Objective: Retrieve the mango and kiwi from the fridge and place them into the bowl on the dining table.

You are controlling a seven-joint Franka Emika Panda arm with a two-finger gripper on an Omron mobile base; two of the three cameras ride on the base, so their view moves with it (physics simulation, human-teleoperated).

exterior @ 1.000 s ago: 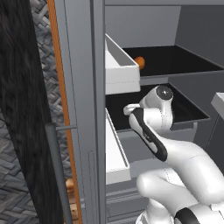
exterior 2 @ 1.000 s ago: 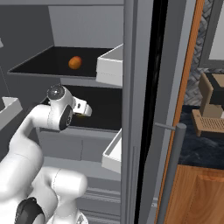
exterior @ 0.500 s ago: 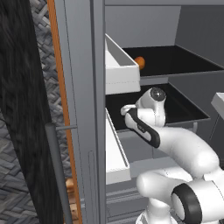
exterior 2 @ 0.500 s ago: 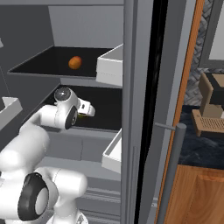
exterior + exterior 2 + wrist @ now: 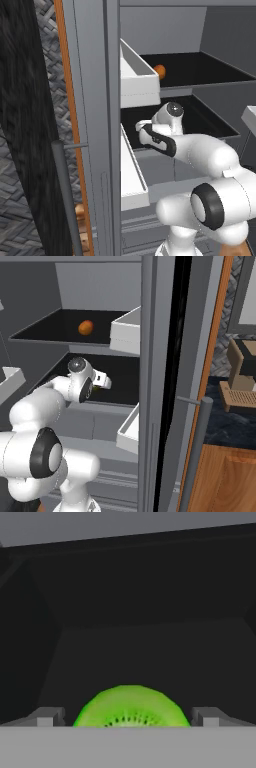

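Note:
The fridge (image 5: pixel 112 75) stands open, its dark shelves showing. An orange mango (image 5: pixel 159 71) (image 5: pixel 86 327) lies on the upper shelf. My arm reaches into the shelf below it. On that lower shelf sits the kiwi (image 5: pixel 131 707), its bright green cut face towards the hand camera. My gripper (image 5: pixel 127 717) is open, with one fingertip on each side of the kiwi and a small gap to each. In the right base view the gripper (image 5: pixel 102 381) sits just over the lower shelf's front part. The bowl and the dining table are out of view.
White door bins (image 5: pixel 137 82) (image 5: pixel 131 175) jut beside the arm on the left door; the right door carries its own bins (image 5: pixel 126 331) (image 5: pixel 129 428). Long bar handles (image 5: pixel 65 200) (image 5: pixel 195 451) stand on the open doors. The shelf above hangs close over the wrist.
The arm has folded and pushed the hand further into the lower shelf. The jaws have stayed open and the mango has not moved.

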